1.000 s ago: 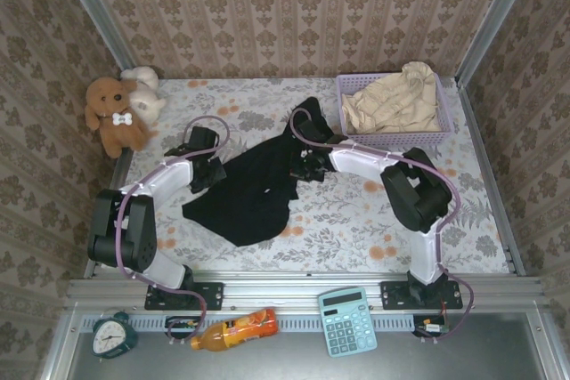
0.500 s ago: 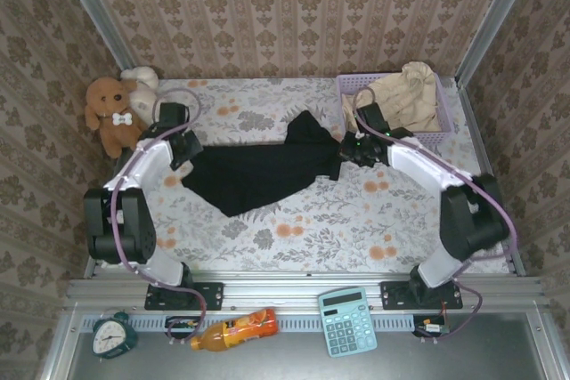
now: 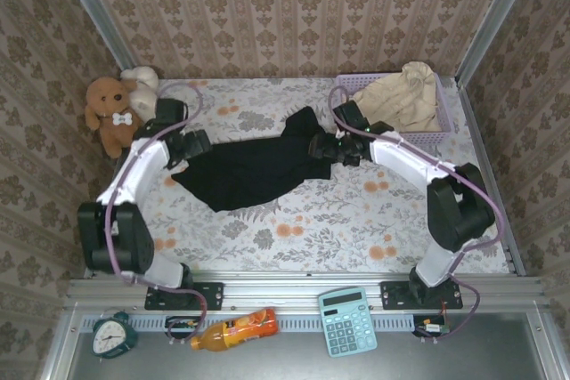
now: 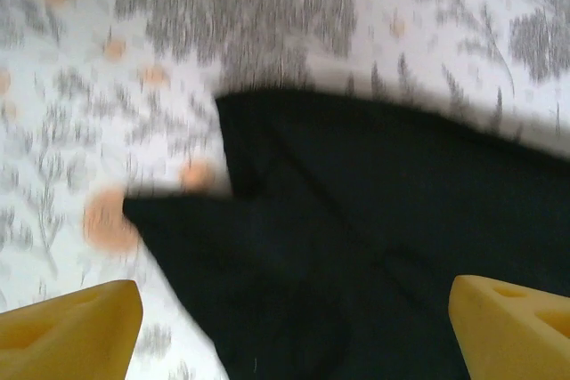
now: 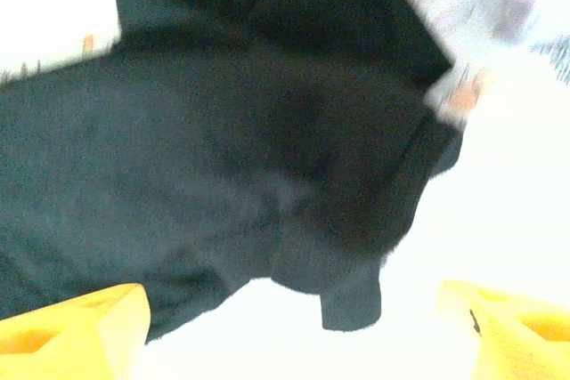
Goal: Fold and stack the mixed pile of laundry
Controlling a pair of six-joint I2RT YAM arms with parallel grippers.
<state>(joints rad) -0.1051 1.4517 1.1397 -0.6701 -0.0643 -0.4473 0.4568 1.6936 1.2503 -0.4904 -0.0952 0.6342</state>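
Though blur softens it, the black garment (image 4: 374, 202) lies beneath the left pincer (image 4: 294, 313).

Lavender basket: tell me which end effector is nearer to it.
Right. The right end effector is just left of the lavender basket; the left end effector is far off, beside the brown teddy bear.

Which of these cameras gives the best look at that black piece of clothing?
The top external view: it shows nearly the whole black garment lying spread across the floral table. The left wrist view gives a blurred close-up of one pointed corner; the right wrist view, a blurred close-up of a folded end.
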